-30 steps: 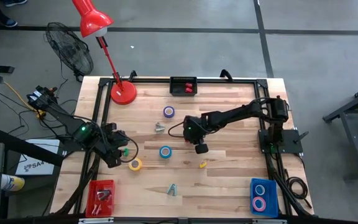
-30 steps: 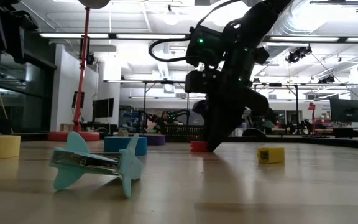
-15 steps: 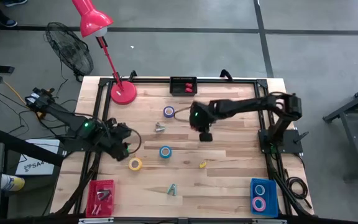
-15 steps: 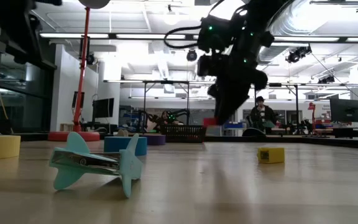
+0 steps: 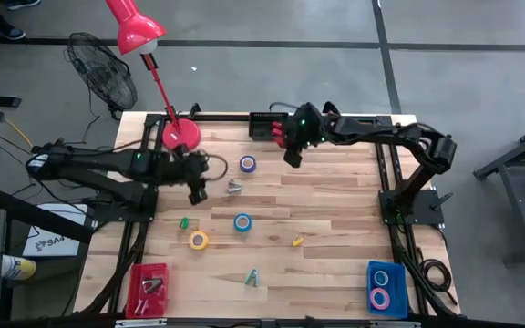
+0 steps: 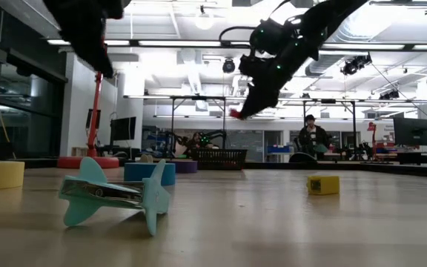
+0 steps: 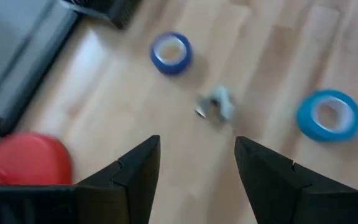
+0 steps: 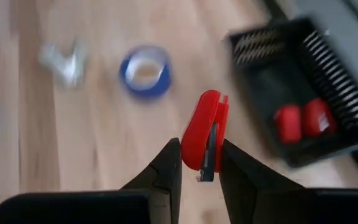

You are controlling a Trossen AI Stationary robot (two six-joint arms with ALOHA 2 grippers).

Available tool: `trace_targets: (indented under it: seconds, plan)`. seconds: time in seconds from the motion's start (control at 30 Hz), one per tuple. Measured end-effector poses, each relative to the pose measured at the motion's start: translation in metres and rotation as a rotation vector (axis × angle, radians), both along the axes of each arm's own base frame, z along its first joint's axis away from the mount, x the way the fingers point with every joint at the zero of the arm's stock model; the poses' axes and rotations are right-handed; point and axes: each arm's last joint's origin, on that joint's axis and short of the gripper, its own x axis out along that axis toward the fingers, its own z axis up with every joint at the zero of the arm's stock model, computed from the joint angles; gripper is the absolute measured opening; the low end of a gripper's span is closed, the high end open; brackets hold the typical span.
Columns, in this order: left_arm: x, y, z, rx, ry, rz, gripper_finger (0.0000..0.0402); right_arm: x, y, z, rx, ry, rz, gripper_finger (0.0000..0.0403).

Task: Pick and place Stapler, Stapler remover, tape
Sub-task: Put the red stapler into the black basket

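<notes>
My right gripper (image 5: 290,150) is shut on a small red stapler (image 8: 199,121), high above the table's far middle, beside a black tray (image 5: 270,126) that holds two red staplers (image 8: 303,121). My left gripper (image 5: 197,189) is open and empty above the table's left middle; in its wrist view (image 7: 197,146) it looks down on a grey staple remover (image 7: 216,106). A purple-blue tape roll (image 5: 247,163), a blue roll (image 5: 242,221) and a yellow roll (image 5: 198,240) lie flat on the table. A teal staple remover (image 6: 113,194) lies near the front edge. My right gripper pinches the red stapler between its two fingers, at the stapler's end nearest the gripper (image 8: 201,163). The rest of the stapler sticks out beyond the fingertips. The fingers slant down from the table's right side. The stapler (image 6: 236,113) is lifted clear, high above the table.
A red desk lamp stands with its base (image 5: 180,137) at the far left. A red bin (image 5: 149,284) sits at the near left and a blue bin (image 5: 386,290) with tape rolls at the near right. A small green piece (image 5: 184,221) and a yellow block (image 6: 323,184) lie on the table.
My right gripper has lifted the red stapler clear of the table's middle and carried it up and toward the far edge, to the black tray. My left gripper has risen and gone from beside the yellow roll toward the far edge.
</notes>
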Motion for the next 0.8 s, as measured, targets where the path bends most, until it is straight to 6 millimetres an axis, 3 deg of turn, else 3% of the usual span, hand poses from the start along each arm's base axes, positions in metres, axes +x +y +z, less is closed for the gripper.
trace_targets:
  seconds: [0.17, 0.3, 0.53, 0.8]
  plan:
    - [0.006, 0.034, 0.007, 0.108, -0.018, -0.045, 0.0205, -0.001, -0.024, 0.011, 0.052, -0.186, -0.124, 0.0072]
    - [0.008, 0.059, 0.014, 0.178, -0.057, -0.078, 0.0205, 0.002, -0.042, 0.009, 0.095, -0.227, -0.206, 0.0072]
    - [0.001, 0.093, 0.02, 0.247, -0.091, -0.107, 0.0205, 0.02, -0.079, -0.001, 0.215, -0.192, -0.368, 0.0072]
    - [-0.006, 0.109, 0.022, 0.273, -0.092, -0.151, 0.0205, 0.026, -0.113, -0.024, 0.412, -0.038, -0.57, 0.0072]
